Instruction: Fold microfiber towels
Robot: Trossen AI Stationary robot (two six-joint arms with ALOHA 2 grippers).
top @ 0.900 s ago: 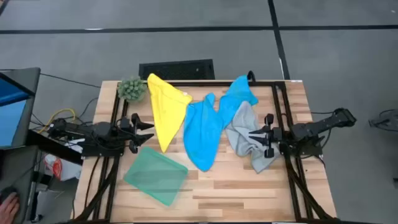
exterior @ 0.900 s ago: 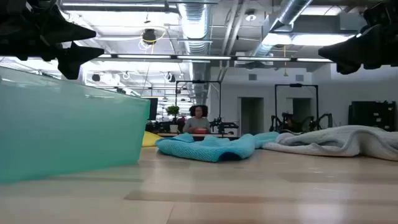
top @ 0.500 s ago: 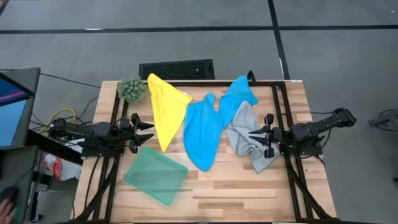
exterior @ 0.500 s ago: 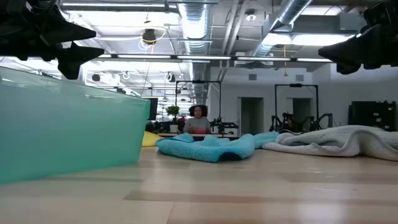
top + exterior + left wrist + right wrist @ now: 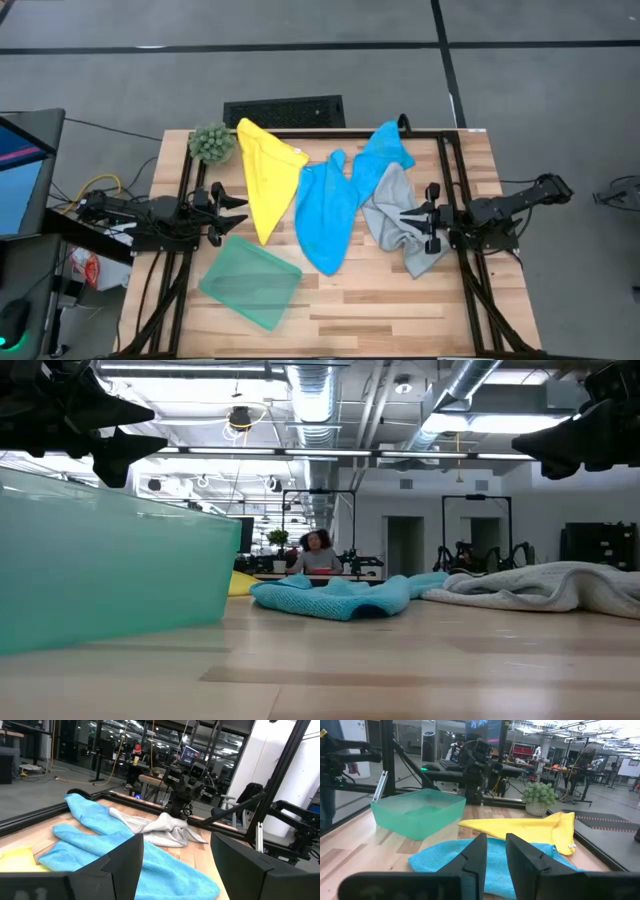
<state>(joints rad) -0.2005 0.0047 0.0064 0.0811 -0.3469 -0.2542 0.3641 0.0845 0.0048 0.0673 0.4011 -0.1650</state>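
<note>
Right claw (image 5: 405, 216) hovers part-open and empty over the limp grey towel (image 5: 397, 215) right under it, blue towels (image 5: 325, 210) just beyond toward the part-open, empty left claw (image 5: 240, 205); soft, light cloth, so pinch a corner.

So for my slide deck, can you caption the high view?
Unfolded yellow towel, blue towels and grey towel on the table, with both idle hands, left and right, flanking them.

A soft yellow microfiber towel (image 5: 264, 185), two crumpled bright blue towels (image 5: 330, 210) and a bunched light grey towel (image 5: 400, 215) lie side by side. A teal green plastic tub lies apart, nearer the front edge.
</note>
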